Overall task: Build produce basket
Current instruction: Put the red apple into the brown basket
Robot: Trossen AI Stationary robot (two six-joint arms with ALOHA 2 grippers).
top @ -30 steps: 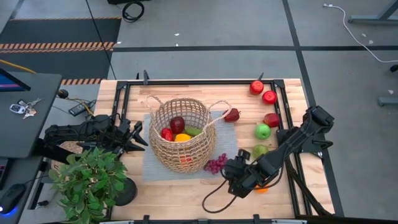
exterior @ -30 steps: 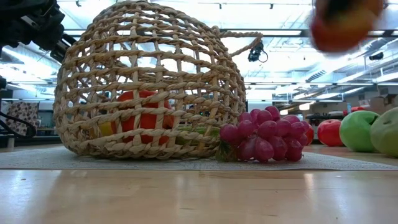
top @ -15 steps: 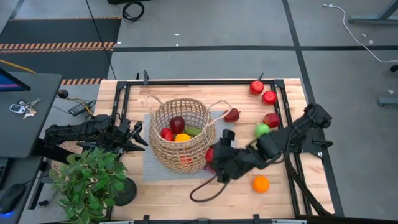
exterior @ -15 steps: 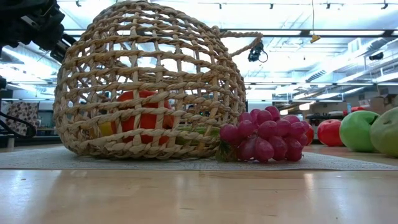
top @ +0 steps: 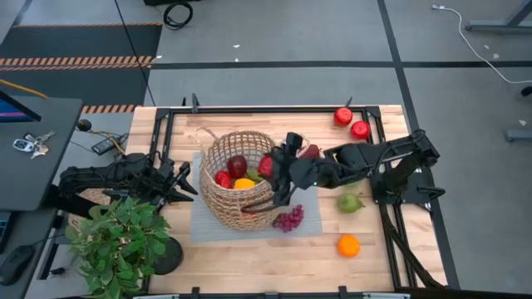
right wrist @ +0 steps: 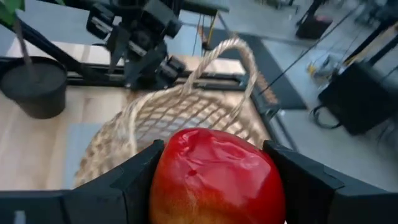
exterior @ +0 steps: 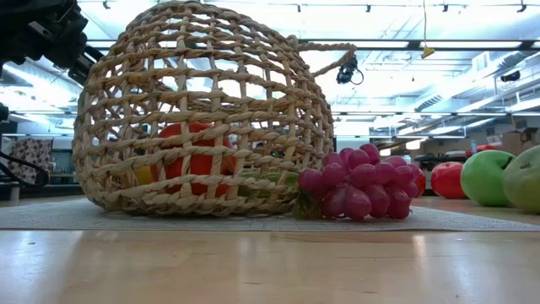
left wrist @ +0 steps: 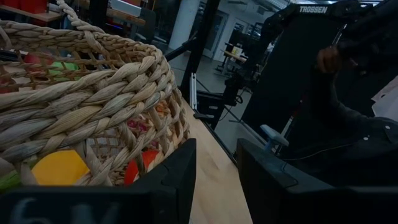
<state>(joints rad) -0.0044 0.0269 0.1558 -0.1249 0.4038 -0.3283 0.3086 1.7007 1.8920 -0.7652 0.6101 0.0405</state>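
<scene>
From above I see my right gripper (top: 270, 169) at the basket's (top: 241, 178) rim; both this and its wrist view show it grasping an apple (right wrist: 214, 182). My left gripper (top: 184, 181) waits beside the basket, fingers slightly parted, while the low and high views show grapes (exterior: 359, 187) touching the wicker.

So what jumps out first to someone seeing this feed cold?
The right hand stands out, reaching across the table and holding a red apple over the rim of the tan wicker basket on the grey mat. Next, the purple grapes lying against the basket's side, and the left hand parked beside the basket.
</scene>
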